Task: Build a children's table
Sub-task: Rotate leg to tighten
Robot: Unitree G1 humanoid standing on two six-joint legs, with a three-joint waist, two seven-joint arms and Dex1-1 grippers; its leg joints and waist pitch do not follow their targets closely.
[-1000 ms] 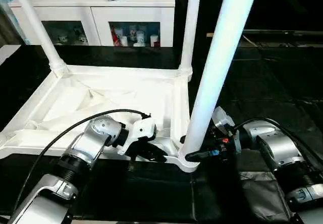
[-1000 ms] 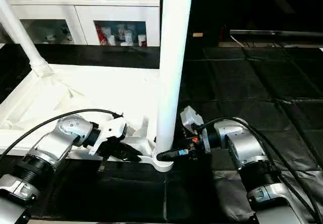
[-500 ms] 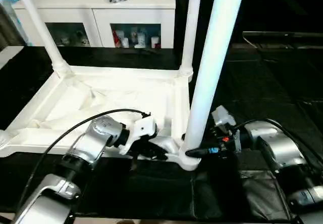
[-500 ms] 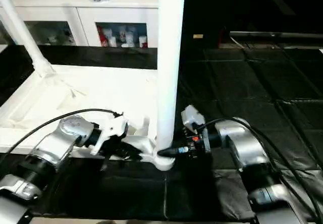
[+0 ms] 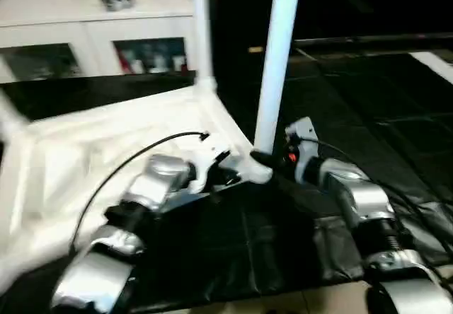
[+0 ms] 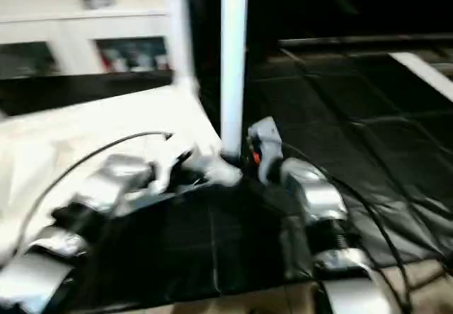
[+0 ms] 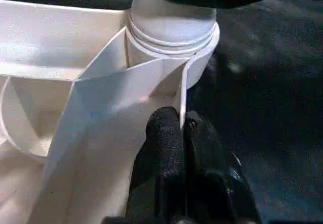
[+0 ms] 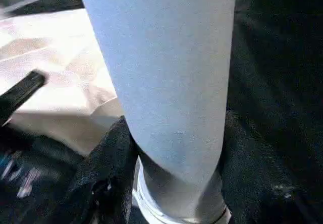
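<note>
The children's table lies upside down on the black mat, its white top (image 5: 85, 151) ribbed side up. A leg (image 5: 277, 59) stands in the near corner socket (image 7: 171, 32), and another leg (image 5: 200, 31) stands at the far corner. My left gripper (image 7: 181, 125) is shut on a thin upright rib (image 7: 182, 90) of the top, just beside that socket. My right gripper (image 5: 265, 160) is closed around the near leg (image 8: 161, 72) low down, one black finger (image 8: 108, 173) on each side of it just above the socket.
A white cabinet (image 5: 92, 24) with glass doors stands behind the table. Black mat (image 5: 354, 109) spreads to the right, with a pale strip (image 5: 435, 63) at its far right. The mat's front edge meets a beige floor (image 5: 297, 301).
The whole picture has swung and tilted, so the camera moved. Both grippers keep their holds at the near corner; the right one's jaws stand about as before.
</note>
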